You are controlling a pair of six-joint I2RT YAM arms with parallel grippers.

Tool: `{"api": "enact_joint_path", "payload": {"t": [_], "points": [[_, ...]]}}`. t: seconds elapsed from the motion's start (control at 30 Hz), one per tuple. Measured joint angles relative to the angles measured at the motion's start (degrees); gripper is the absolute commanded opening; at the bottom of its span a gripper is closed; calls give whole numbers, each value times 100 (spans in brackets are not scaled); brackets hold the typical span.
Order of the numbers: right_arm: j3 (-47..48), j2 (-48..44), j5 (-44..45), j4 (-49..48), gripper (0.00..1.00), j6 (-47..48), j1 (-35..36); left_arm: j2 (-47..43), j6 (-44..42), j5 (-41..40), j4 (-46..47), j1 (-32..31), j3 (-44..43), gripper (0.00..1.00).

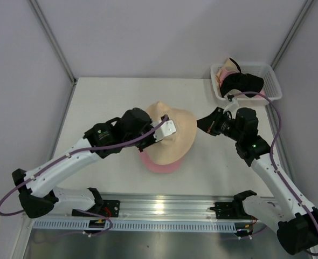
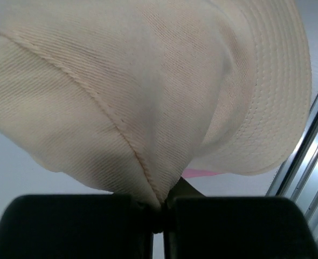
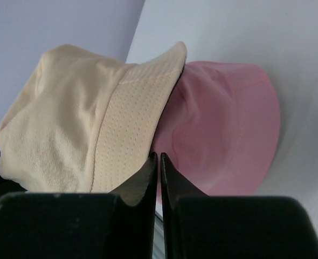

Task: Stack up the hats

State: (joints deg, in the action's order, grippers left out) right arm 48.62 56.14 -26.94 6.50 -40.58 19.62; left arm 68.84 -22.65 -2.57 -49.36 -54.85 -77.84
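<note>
Broad white desk [image 1: 121, 91] under everything, both arms reaching in from its near edge. At the far right corner, a white lattice basket [image 1: 274, 81], loaded with a black hat [image 1: 245, 82] and a pale hat [image 1: 223, 70] tucked behind it. Near the middle of the desk, a peach hat [image 1: 175, 137], the largest piece of fabric in sight, held up in the air over a pink hat [image 1: 161, 166] so that only a crescent of pink brim peeks out on the near side. From the right wrist view, same pairing: peach hat [image 3: 67, 124] on the left and partly in front, pink hat [image 3: 223, 129] flat on the desk behind and to the right, the two apart. From the left wrist view, peach hat [image 2: 148, 81] filling nearly the whole frame, with a thin pink sliver below its brim. Left pincer [image 1: 167, 129] on the crown side of that hat, clenched on a fold of peach fabric along a seam, the pinch plain up close [image 2: 160, 208]. Right pincer [image 1: 201, 122] just beside the right edge of the peach brim, clenched with no fabric seen between its fingers [image 3: 159, 162]; contact with the brim impossible to judge.
</note>
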Motion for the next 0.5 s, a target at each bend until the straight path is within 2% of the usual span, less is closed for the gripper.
{"api": "enact_joint_path", "payload": {"t": [0.13,0.23,0.27,0.37,0.47,0.5], "points": [[-278,-328,229,468,21,59,-238,232,0,-162,-114,-66,-24,1],[-337,-354,531,1001,23,223,-363,243,0,-247,-177,-90,-52,3],[-358,-352,603,1158,23,289,-437,245,2,-304,-192,-114,-72,16],[-444,-345,710,1440,23,332,-684,330,13,-455,-225,-203,-160,40],[-516,-332,693,1453,32,245,-802,527,184,-560,-267,-284,-356,50],[-542,-330,638,1370,39,177,-800,568,249,-584,-264,-304,-407,54]]}}
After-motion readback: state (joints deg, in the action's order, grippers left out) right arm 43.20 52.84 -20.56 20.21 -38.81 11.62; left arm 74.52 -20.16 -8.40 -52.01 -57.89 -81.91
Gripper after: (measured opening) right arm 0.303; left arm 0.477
